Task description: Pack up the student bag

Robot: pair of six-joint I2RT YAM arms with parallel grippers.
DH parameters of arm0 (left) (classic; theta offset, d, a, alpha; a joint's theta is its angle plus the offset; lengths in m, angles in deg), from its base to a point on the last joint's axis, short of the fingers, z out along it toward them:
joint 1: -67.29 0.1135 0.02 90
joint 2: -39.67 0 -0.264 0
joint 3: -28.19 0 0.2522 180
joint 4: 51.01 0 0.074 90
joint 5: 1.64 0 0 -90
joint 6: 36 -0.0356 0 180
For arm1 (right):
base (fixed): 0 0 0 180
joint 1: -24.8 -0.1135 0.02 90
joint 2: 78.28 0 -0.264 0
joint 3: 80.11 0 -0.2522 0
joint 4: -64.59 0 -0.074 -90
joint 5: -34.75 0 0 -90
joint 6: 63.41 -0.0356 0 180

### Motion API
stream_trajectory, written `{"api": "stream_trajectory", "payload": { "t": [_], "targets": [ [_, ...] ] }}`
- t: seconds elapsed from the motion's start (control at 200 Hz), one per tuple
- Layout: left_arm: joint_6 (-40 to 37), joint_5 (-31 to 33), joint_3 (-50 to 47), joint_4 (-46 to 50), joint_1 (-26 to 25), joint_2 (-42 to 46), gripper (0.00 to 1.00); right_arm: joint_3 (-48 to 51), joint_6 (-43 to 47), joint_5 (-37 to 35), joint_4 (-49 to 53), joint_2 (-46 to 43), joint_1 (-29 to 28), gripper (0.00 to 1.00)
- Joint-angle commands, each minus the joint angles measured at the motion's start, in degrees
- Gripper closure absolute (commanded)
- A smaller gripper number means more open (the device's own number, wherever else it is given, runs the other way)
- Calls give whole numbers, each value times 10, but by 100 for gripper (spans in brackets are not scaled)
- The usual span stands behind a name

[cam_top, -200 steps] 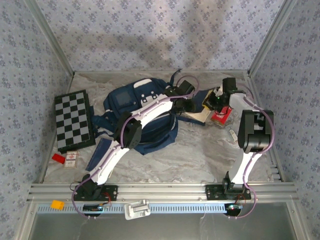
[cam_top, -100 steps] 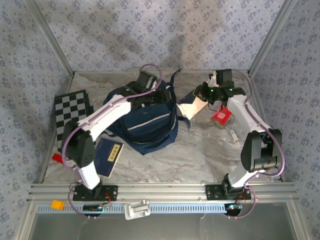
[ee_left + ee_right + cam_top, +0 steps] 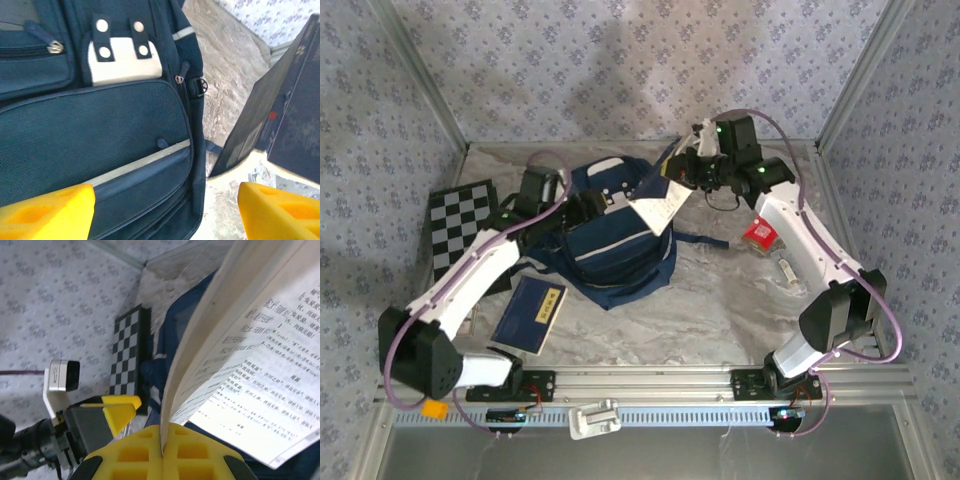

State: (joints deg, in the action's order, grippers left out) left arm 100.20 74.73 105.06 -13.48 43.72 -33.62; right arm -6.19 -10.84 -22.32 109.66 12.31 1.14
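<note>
From the overhead camera I see the student bag (image 3: 615, 240) lying on the bench (image 3: 720, 310) a little left of centre, toward the back wall, between my two arms. It is navy fabric, bulging, with a white patch near its top and a light stripe running across the front pocket. On the left wrist camera the bag (image 3: 100, 135) is close below: the white patch carries two dark tabs with pale snaps, a zip pull sits on a side pocket, and the stripe follows the pocket's edge.

My left tool (image 3: 582, 207) hovers just over the bag's left shoulder, its fingers standing wide with nothing between them. My right tool (image 3: 685, 170) is clamped on an open book (image 3: 655, 205), whose printed pages hang down over the bag's upper right corner. A chessboard (image 3: 460, 240) lies to the bag's left, and a navy booklet (image 3: 530, 312) with a yellow label lies nearer me.
</note>
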Motion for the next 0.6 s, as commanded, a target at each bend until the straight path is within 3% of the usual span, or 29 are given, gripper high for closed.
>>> {"api": "stream_trajectory", "payload": {
  "t": [0.0,0.115,0.29,0.595],
  "targets": [
    [9,-20,-24,-5,23,47,25,-6,29,39,49,34,-32,100],
    [11,-39,-63,-2,56,76,25,30,-9,71,-6,61,-58,100],
    [15,-69,-120,-13,85,69,25,28,-2,69,1,144,-95,100],
    [5,-87,-138,-50,84,-39,36,29,30,19,27,204,-113,66]
  ]
}}
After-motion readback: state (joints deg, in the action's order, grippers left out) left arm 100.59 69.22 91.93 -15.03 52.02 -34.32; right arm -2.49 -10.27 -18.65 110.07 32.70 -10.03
